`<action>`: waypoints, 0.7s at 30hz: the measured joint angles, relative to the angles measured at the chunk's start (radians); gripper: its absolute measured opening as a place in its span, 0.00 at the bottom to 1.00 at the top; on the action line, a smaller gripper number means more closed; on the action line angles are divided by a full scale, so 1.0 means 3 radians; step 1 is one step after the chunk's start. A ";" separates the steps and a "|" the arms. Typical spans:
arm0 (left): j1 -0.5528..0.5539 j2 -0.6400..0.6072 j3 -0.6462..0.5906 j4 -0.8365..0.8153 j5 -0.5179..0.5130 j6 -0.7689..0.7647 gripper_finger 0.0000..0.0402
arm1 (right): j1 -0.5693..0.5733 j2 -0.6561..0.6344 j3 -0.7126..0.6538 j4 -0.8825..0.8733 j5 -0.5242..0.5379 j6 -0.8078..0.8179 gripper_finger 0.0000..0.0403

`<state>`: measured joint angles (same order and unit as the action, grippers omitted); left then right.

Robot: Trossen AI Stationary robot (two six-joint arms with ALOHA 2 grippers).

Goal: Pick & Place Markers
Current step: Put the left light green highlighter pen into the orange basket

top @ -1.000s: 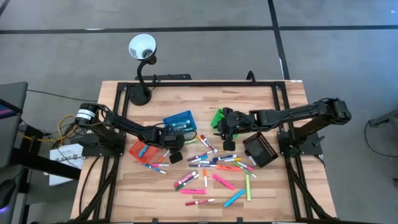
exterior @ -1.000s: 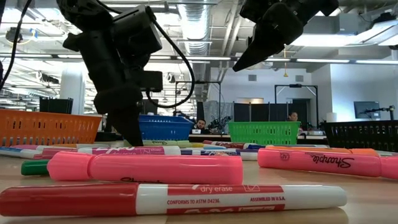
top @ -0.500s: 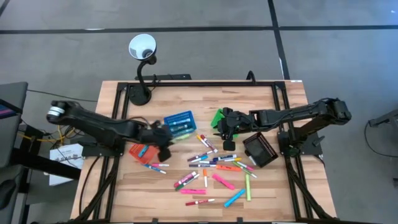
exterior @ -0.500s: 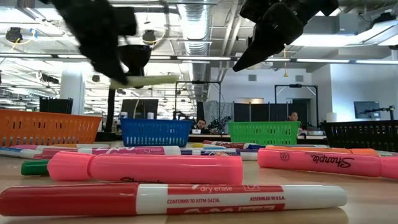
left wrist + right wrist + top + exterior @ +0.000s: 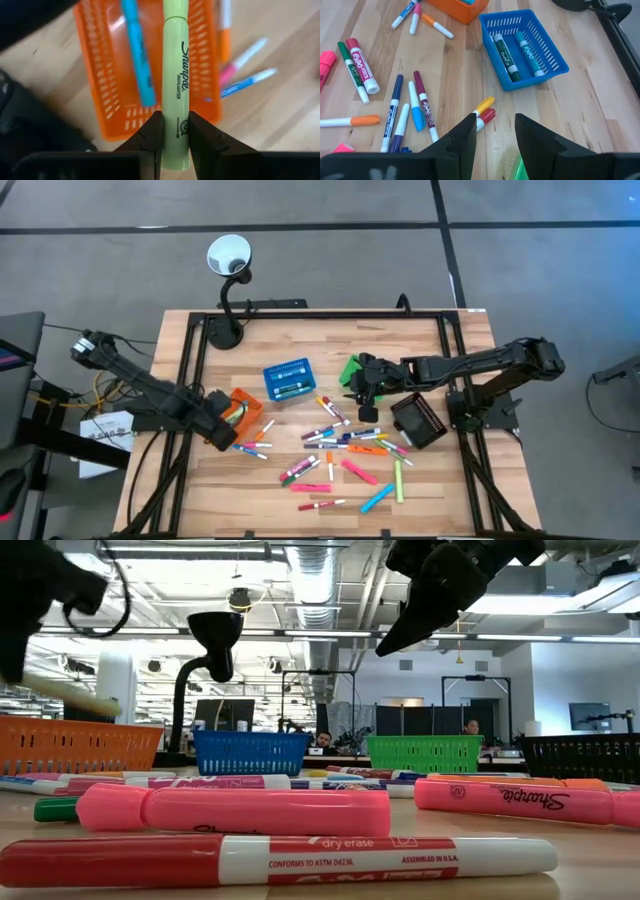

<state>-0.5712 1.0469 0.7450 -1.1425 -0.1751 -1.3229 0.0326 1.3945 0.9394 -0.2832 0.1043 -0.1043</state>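
Observation:
Several markers [image 5: 340,445] lie scattered on the wooden table's middle. My left gripper [image 5: 217,427] hangs over the orange basket [image 5: 105,60] near the table's left edge, shut on a yellow-green highlighter [image 5: 175,75]. A blue marker [image 5: 135,55] lies in that basket. My right gripper [image 5: 492,132] stands partly open and still in the air beside the green basket [image 5: 349,370], with nothing between its fingers. In the low view the highlighter [image 5: 65,695] shows at the far left, high off the table. My left gripper pinches the highlighter near one end of its barrel [image 5: 176,127] between its two fingers [image 5: 150,135]. The fingers come from above, pointing steeply down and lying across it. The highlighter sticks out sideways, close to level, lifted clear above the orange basket.
A blue basket [image 5: 288,380] with markers in it stands at the table's middle, a black basket [image 5: 418,420] on the right. A desk lamp [image 5: 228,258] stands at the far left edge. Bare wood lies along the near edge.
My left gripper has risen from beside the blue basket and swung toward the table's left edge, rolling as it went. It now hangs over the orange basket. The highlighter went with it, lifted clear and roughly level. My right gripper kept still.

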 joint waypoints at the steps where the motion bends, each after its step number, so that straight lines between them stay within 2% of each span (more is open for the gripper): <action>1: -0.0019 0.0050 -0.0049 -0.0001 0.0001 -0.0085 0.17 | 0.0000 0.0000 0.0000 0.0000 0.0000 0.0000 0.31; 5: 0.0047 0.0257 -0.0253 0.0076 0.0002 -0.0374 0.19 | 0.0000 0.0000 0.0000 0.0001 0.0000 0.0000 0.31; 12: 0.0279 0.0373 -0.0276 0.0237 0.0002 -0.0384 0.21 | 0.0000 0.0000 0.0000 0.0138 0.0000 -0.0024 0.31; 19: 0.0444 0.0479 -0.0417 0.0953 -0.0079 0.0028 0.22 | -0.0007 0.0001 0.0000 0.0164 0.0001 -0.0028 0.31; 21: 0.0450 0.0546 -0.0443 0.0984 -0.0069 0.0046 0.22 | -0.0008 0.0001 0.0000 0.0164 0.0001 -0.0028 0.31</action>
<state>-0.4361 1.2109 0.6121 -0.8473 -0.1958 -1.3092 0.0303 1.3949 0.9394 -0.2340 0.1047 -0.1127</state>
